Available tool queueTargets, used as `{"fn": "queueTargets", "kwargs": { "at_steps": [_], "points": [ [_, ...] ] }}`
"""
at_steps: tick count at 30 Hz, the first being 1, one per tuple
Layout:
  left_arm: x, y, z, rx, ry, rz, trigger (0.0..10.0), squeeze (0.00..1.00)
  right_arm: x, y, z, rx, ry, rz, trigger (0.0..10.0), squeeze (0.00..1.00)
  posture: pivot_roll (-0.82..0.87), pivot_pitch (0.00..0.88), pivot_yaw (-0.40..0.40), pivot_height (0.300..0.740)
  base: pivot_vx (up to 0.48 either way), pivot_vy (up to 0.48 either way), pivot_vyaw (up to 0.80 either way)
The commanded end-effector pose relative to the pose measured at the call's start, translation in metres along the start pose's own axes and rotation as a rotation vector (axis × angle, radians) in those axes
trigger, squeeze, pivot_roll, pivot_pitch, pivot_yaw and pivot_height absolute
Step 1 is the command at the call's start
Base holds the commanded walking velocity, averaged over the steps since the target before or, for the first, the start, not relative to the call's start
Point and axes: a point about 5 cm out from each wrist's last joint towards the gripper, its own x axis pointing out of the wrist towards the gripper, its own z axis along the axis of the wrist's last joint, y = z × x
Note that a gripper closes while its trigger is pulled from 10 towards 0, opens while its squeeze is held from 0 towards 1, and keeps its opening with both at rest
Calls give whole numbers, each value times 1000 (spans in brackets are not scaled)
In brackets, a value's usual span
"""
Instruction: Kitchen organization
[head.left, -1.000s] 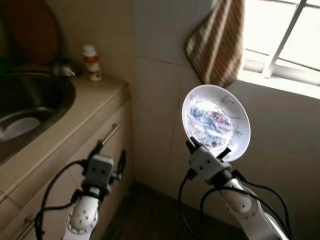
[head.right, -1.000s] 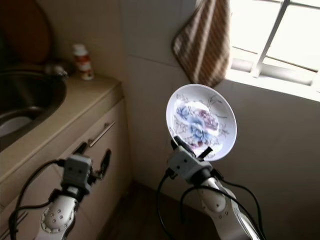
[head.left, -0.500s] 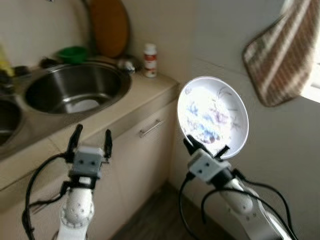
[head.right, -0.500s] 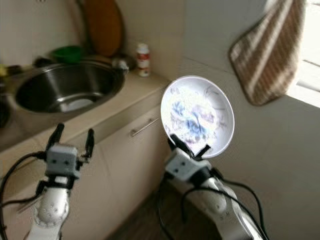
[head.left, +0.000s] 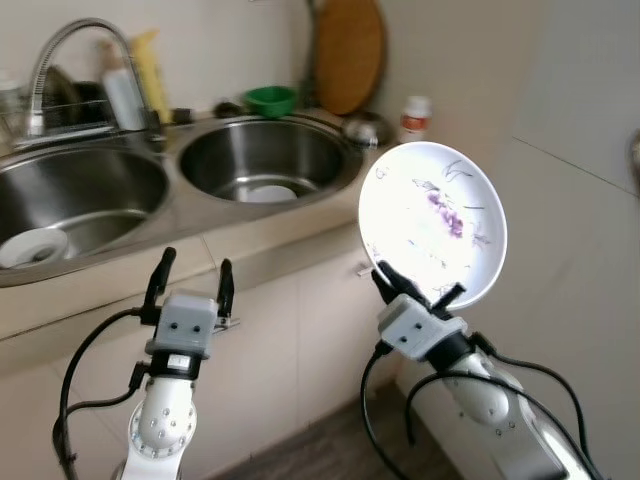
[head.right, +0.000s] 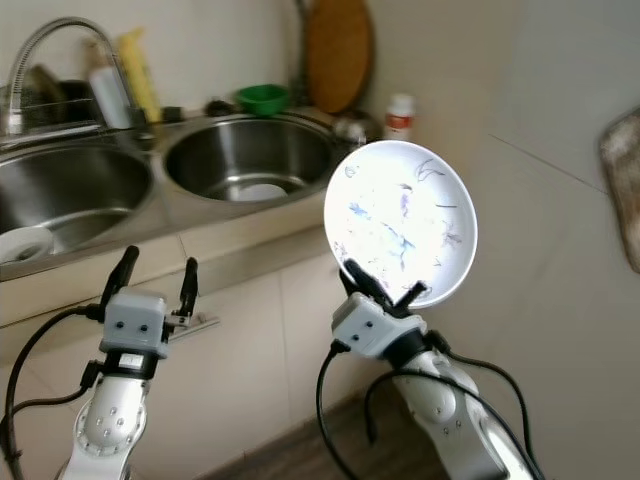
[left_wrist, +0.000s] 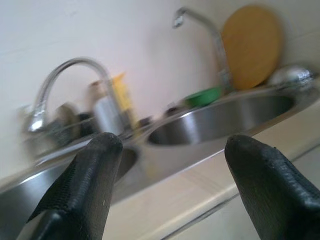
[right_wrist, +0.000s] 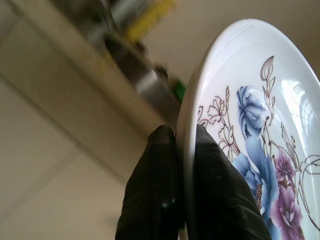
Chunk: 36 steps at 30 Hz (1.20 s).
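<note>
My right gripper (head.left: 418, 290) is shut on the lower rim of a white plate (head.left: 433, 224) painted with blue and purple flowers (right_wrist: 260, 165). I hold the plate upright in the air, off the right end of the counter. The glare on its face washes out much of the pattern. My left gripper (head.left: 190, 279) is open and holds nothing, raised in front of the counter edge below the two sinks. Between its fingers (left_wrist: 85, 190) the wrist view looks over the counter toward the right sink (left_wrist: 225, 117).
A steel double sink is set in the beige counter (head.left: 200, 245): left basin (head.left: 70, 195) with a white dish, right basin (head.left: 262, 160) with another. Behind stand a faucet (head.left: 60, 50), bottles, a green bowl (head.left: 271, 100), a round wooden board (head.left: 347, 55) and a small white bottle (head.left: 413, 117). Cabinet doors below.
The camera has swung left, so the double sink and faucet now show and the window has left the picture, with only part of the hanging towel still at the right edge. The plate stays held in my right gripper.
</note>
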Motion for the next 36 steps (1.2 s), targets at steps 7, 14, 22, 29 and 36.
{"fn": "queueTargets", "kwargs": {
  "at_steps": [7,14,22,29,36],
  "points": [
    [0,-3,1,-15,-7,-16,10000,0,-1,-5,0,-29,-9,-19,7451,0,45,0,-45,740,0,0,800],
    [1,-3,0,-4,-5,-25,10000,0,1,-8,-2,14,-5,-56,10000,0,48,0,-44,740,0,0,800],
    [3,-4,0,-4,-6,-31,10000,0,3,-12,-2,55,-10,-80,10000,0,47,0,-43,740,0,0,300],
    [4,-3,1,-3,-11,-24,10000,0,4,-11,2,21,-32,-63,10000,0,48,0,-46,740,71,0,0],
    [5,-3,3,-13,-23,-21,10000,0,7,-9,4,-25,-49,-44,10000,0,49,0,-48,740,359,0,229]
  ]
}}
